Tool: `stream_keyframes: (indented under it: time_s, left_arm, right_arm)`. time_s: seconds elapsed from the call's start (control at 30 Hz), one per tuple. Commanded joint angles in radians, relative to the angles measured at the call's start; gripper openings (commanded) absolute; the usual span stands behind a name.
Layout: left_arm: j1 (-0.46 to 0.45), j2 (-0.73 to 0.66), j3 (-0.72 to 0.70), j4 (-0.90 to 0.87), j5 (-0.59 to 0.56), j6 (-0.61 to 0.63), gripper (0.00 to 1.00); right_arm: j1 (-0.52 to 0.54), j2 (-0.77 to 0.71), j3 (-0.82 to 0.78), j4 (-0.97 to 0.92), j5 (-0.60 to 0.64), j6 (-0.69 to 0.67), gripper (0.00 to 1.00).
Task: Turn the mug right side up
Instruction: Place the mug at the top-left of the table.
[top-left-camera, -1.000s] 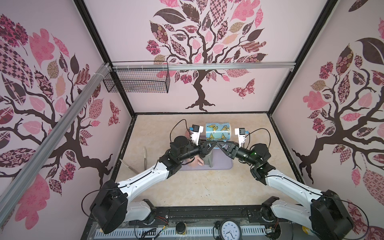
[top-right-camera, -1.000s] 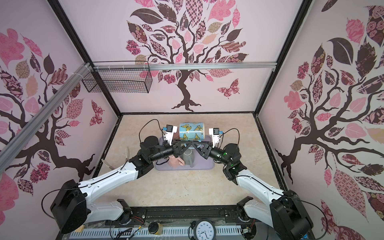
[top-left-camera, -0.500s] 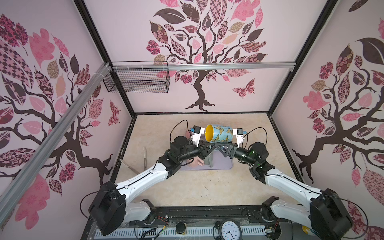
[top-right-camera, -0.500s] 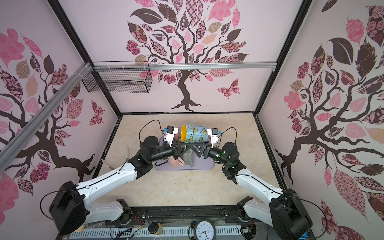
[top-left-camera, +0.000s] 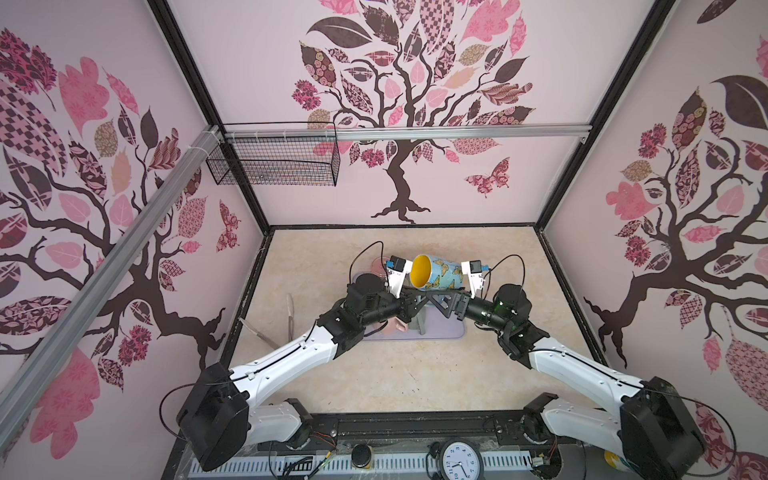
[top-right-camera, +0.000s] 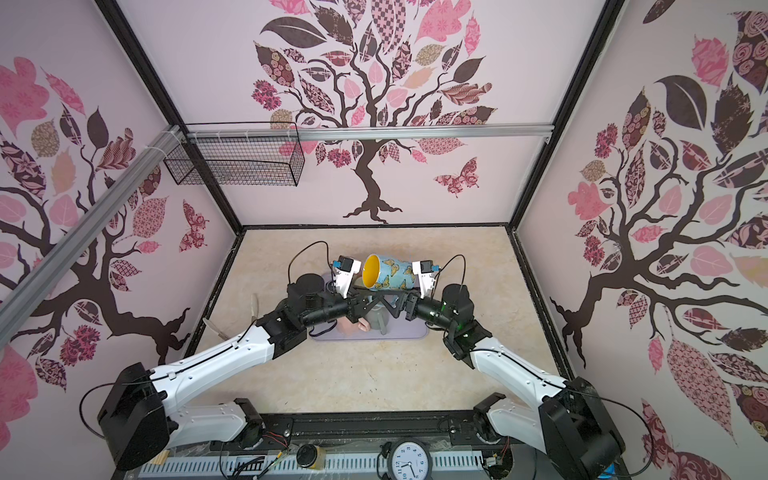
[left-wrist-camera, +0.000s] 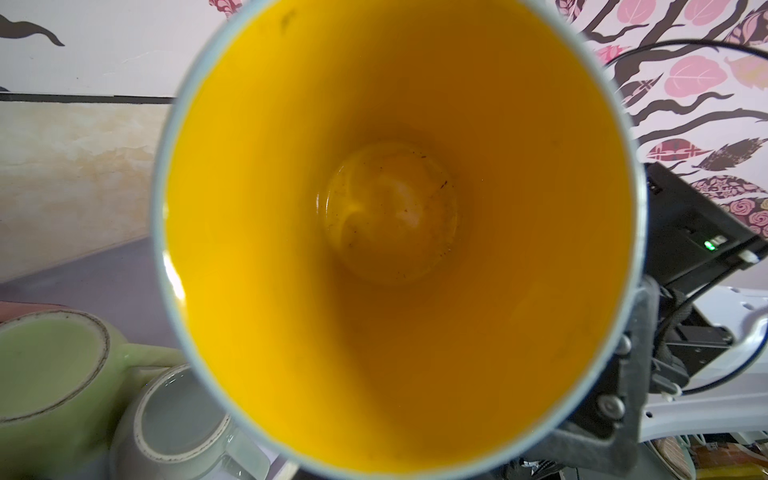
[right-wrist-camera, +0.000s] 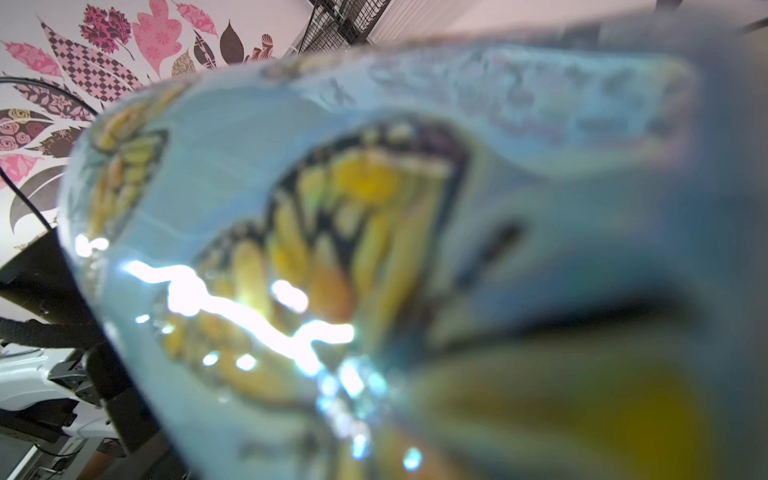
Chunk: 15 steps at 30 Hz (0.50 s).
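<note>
Above the lavender tray (top-left-camera: 451, 329), the butterfly mug (top-left-camera: 442, 274) tipped round from side-on until its yellow mouth showed, and the right gripper (top-left-camera: 437, 303), still closed a second before, spread its jaws wide.

- Lavender tray (top-left-camera: 446, 332) at mid-table, on the marbled table (top-left-camera: 374, 374).
- Pink mug (top-left-camera: 394, 326) at the tray's near left, partly hidden.
- Green mug (left-wrist-camera: 54, 374) and grey mug (left-wrist-camera: 178, 419) on the tray, just beside each other, bases showing.
- Two wooden utensils (top-left-camera: 291, 307) on the table left of the tray, apart from it.
- Wire basket (top-left-camera: 274, 166) hanging from the rail (top-left-camera: 457, 132), far left.
- Clock (top-left-camera: 459, 459) at the near edge, centre.
</note>
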Motion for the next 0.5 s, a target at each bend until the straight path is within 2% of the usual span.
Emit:
stream_keyframes:
  time_s: [0.0, 0.47]
  left_arm:
    - [-0.015, -0.044, 0.077, 0.062, 0.002, 0.031, 0.0]
    - [-0.015, -0.051, 0.083, 0.029, -0.1, 0.035, 0.0]
  right_arm:
    - [0.005, -0.033, 0.016, -0.004, 0.049, -0.047, 0.99]
    - [0.005, -0.104, -0.008, -0.085, 0.127, -0.092, 0.99]
